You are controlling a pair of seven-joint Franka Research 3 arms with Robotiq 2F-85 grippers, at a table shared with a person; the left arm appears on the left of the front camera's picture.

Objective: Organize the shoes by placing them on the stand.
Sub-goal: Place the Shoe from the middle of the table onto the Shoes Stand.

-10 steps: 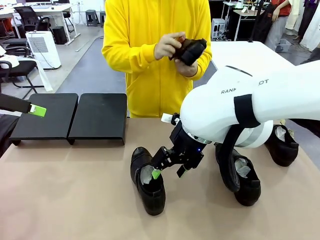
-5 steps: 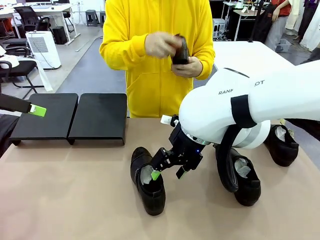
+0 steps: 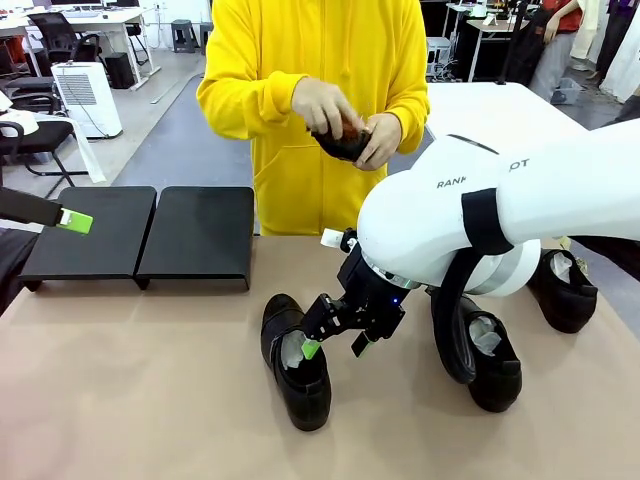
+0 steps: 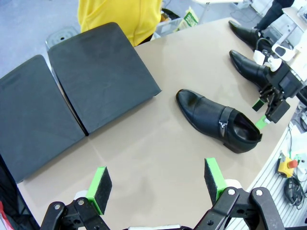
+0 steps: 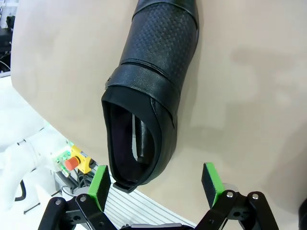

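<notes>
— Left side, report.
— My left gripper [image 4: 156, 184] stands spread wide near the table's [image 3: 130, 400] left edge. The stand [image 3: 195, 235] sits at the far left corner.
— Middle and right?
— One shoe [image 3: 297, 375] lies mid-table, toward the near edge. My right gripper [image 3: 337, 348] is at its heel end, fingers apart. A second shoe [image 3: 485, 360] and a third shoe [image 3: 565, 290] lie toward the right edge.
</notes>
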